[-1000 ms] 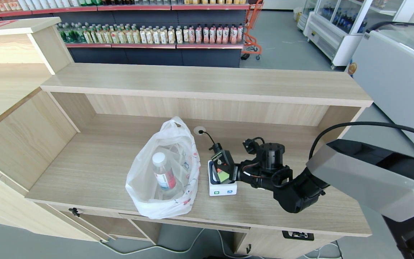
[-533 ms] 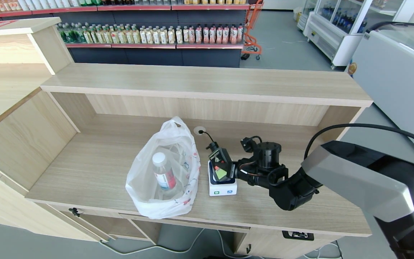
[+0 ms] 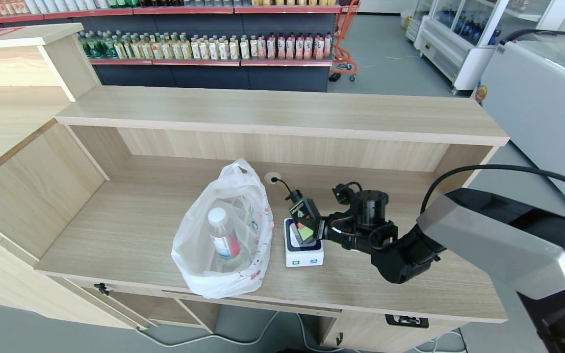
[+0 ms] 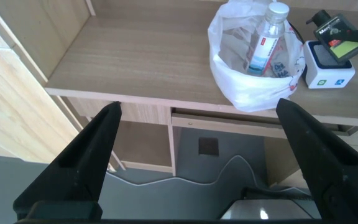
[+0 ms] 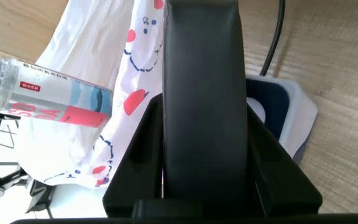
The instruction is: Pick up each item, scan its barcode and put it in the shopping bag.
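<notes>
Nudged slightly frame-right since earlier, my right gripper (image 3: 307, 220) is clamped on the small box (image 3: 305, 227) above the scanner (image 3: 304, 256). The shopping bag (image 3: 223, 235) sits just frame-left, nearest this arm.

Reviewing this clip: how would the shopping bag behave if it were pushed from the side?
The shopping bag looks like thin, slack plastic, so it would likely crumple inward rather than slide stiffly. The bottle standing inside probably anchors its base somewhat, but might tip if the wall caves in.
</notes>
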Motion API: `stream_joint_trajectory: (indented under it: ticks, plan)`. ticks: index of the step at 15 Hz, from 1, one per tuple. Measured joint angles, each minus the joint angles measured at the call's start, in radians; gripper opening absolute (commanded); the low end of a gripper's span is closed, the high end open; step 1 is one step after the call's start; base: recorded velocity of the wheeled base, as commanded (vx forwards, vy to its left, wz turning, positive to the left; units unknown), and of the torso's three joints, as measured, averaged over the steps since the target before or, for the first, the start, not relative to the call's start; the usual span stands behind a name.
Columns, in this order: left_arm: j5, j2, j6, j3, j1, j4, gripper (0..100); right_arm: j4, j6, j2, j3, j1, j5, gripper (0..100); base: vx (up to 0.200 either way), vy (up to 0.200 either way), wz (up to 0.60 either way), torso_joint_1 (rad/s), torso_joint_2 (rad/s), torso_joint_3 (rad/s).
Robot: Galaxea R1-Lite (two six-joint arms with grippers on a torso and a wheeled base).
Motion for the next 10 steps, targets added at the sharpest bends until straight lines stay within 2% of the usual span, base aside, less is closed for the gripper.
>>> stream_joint_trajectory:
  ticks: [1,3,6,8,10]
  plan:
    - [0.000,0.000,0.000,0.000,0.000,0.000,100,-0.005,-0.020,-0.031,0.013,-0.008,-0.001,0,0.000,0.000,0.00,0.000,0.00,0.000]
    - [0.000,0.000,-0.001,0.000,0.000,0.000,100,-0.018,-0.151,-0.104,0.101,-0.036,-0.011,0,0.000,0.000,0.00,0.000,0.00,0.000]
    - [0.000,0.000,0.000,0.000,0.000,0.000,100,-0.183,-0.321,-0.198,0.302,-0.110,-0.119,0,0.000,0.000,0.00,0.000,0.00,0.000]
    - [0.000,0.000,0.001,0.000,0.000,0.000,100,-0.177,-0.334,-0.272,0.370,-0.143,-0.134,0,0.000,0.000,0.00,0.000,0.00,0.000]
    - [0.000,0.000,0.001,0.000,0.000,0.000,100,-0.116,-0.339,-0.359,0.406,-0.163,-0.137,0,0.000,0.200,0.00,-0.002,0.00,0.002]
